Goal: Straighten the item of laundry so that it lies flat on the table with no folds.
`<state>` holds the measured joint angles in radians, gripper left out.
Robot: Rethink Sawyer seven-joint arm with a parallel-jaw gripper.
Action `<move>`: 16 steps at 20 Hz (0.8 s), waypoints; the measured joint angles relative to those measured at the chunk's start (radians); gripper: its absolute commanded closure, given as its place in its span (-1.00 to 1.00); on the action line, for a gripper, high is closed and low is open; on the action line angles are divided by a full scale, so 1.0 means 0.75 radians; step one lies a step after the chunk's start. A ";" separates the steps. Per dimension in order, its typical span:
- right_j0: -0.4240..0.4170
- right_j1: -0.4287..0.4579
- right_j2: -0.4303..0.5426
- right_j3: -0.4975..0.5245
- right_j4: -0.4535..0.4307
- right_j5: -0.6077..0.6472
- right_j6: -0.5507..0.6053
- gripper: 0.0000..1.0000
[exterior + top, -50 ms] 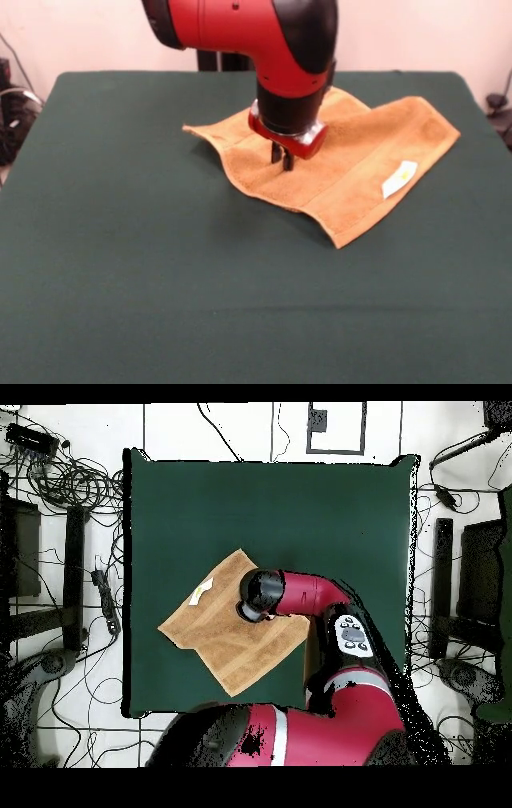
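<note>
Towel (344,172) lies on the table (160,264), directly under my tool (282,160); tips together, touching the towel's middle. Arm hides its far part; pinch unclear.

No text, brand or number can be read anywhere; the small white label (399,178) on the towel (352,172) is illegible.
</note>
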<state>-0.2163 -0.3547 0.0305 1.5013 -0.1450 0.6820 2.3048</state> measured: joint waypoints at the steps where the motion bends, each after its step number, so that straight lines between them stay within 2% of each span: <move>1: -0.005 0.000 0.006 -0.003 -0.006 0.008 0.000 1.00; 16: -0.027 -0.005 0.049 -0.065 -0.141 0.066 0.000 1.00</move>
<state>-0.2365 -0.3583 0.0672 1.4529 -0.2504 0.7311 2.3048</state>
